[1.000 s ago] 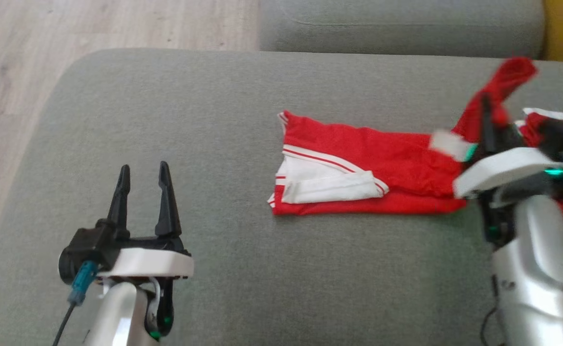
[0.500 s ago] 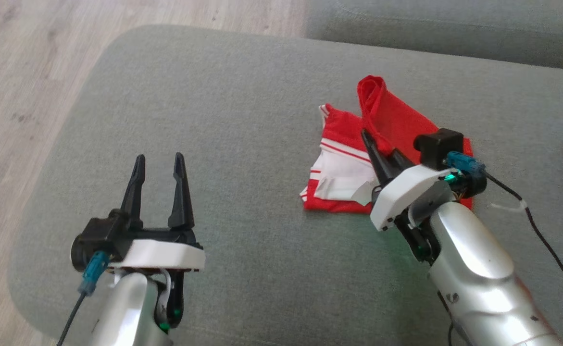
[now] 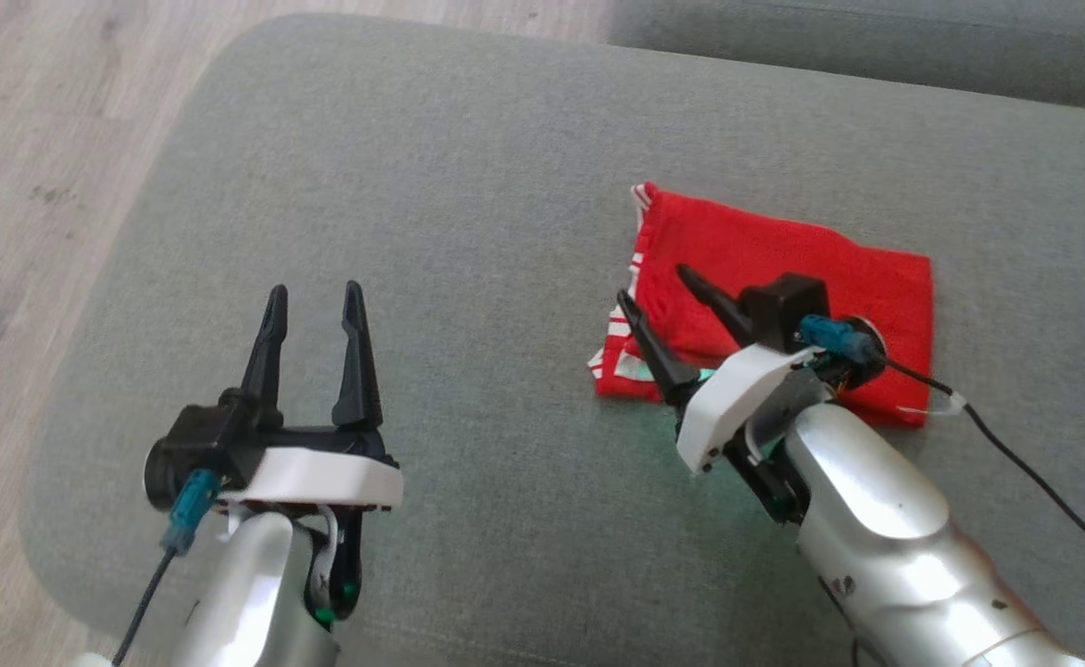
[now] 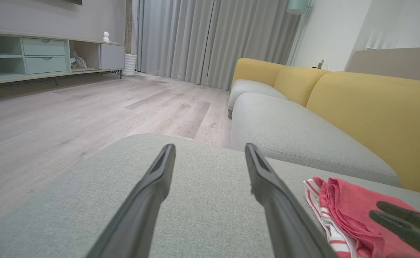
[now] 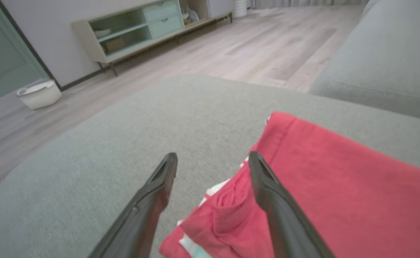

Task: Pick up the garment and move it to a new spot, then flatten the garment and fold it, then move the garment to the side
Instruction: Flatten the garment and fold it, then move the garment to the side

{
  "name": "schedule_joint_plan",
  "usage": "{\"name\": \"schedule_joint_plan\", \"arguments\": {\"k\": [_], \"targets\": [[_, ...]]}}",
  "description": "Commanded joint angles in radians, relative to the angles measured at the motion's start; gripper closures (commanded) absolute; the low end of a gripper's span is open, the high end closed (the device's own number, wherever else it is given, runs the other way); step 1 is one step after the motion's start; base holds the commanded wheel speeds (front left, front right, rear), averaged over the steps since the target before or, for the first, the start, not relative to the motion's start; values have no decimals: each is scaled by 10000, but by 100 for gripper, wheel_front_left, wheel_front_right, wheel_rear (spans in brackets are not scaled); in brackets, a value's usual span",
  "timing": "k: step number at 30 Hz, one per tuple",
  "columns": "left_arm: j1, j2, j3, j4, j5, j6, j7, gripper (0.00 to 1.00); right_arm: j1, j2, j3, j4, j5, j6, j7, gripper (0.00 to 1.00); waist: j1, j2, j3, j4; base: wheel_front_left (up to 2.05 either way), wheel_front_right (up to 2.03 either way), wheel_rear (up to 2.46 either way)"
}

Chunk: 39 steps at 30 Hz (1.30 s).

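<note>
Garment (image 3: 783, 259) now flat — lengthwise left-right (folded)

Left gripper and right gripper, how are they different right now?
The left gripper is over bare grey cushion, away from the cloth; the right gripper is at the left edge of the red garment, with a bunched bit of cloth between its fingers. The left gripper points straight up the head view; the right gripper slants toward the upper left. Both are open, with two long dark fingers, gripping nothing.
</note>
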Motion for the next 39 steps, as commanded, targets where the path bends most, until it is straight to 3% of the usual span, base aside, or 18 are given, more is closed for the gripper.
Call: {"name": "schedule_joint_plan", "arguments": {"k": [1, 6, 11, 15, 19, 28, 39], "targets": [[-435, 80, 370, -252, 118, 21, -95, 0, -412, 117, 66, -358, 58, -7, -308, 0, -1, 0, -126, -180, 0, 0, 0], [-312, 80, 675, -263, 288, -49, -95, 0, -571, 118, -821, -304, -371, -7, -1128, 0, -1, 0, -379, -750, 0, 0, 0], [-171, 80, 879, -251, 440, -98, -95, 0, -310, 118, -2648, -629, -1462, -7, -1550, 0, -1, 0, -557, -1367, 0, 0, 0], [-88, 95, 856, -103, 685, -179, -95, 0, 406, 118, -4193, -1662, -2544, -7, -1632, 0, -1, 0, -642, -1793, 0, 0, 0], [-31, 99, 978, 32, 842, -177, -95, 0, 1574, 118, -5095, -3057, -3064, -7, -1640, 0, -1, 0, -714, -2184, 0, 0, 0], [410, 85, 1189, 35, 957, -77, -95, 0, 3624, 118, -5704, -4265, -2625, -7, -1643, 0, -1, 0, -770, -2549, 0, 0, 0], [232, 81, 968, -62, 880, -81, -95, 0, 3501, 118, -5782, -4167, -2817, -7, -1565, 0, -1, 0, -390, -2285, 0, 0, 0]]}}
